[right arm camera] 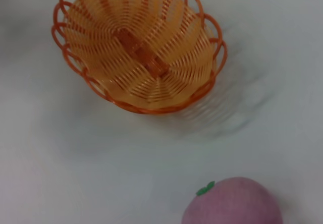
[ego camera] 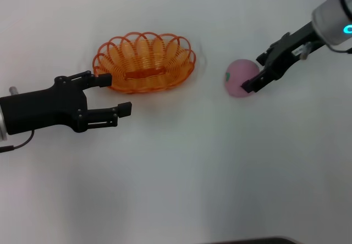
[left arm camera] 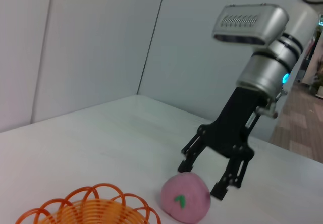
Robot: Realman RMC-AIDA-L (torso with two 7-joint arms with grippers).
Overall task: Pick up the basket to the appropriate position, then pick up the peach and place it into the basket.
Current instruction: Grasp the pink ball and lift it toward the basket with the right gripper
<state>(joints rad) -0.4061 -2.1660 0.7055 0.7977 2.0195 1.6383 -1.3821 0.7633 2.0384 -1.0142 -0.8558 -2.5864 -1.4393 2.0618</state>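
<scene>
Basket (ego camera: 144,62) of orange looped wire rests upright on the white tabletop (ego camera: 181,167), at about 11 o'clock from the centre of the head view, with nothing inside it. Left gripper (ego camera: 114,94) lies level at 9 o'clock, its fingers spread open and holding nothing; the upper fingertip sits just beside the basket's near rim, though contact cannot be confirmed. Peach (ego camera: 241,78), pink with a small green mark, sits on the tabletop at about 2 o'clock, well apart from the basket. Right gripper (left arm camera: 208,179) reaches down at the peach with fingers open to either side of it; the left wrist view shows one fingertip at the fruit's top and the other just beside its flank, not yet closed. Right wrist view shows basket and peach both still on the tabletop. Judged progress: the basket appears set in place and released, so the first step looks complete; grasping the peach is in hand, and lifting, carrying and dropping it into the basket remain
</scene>
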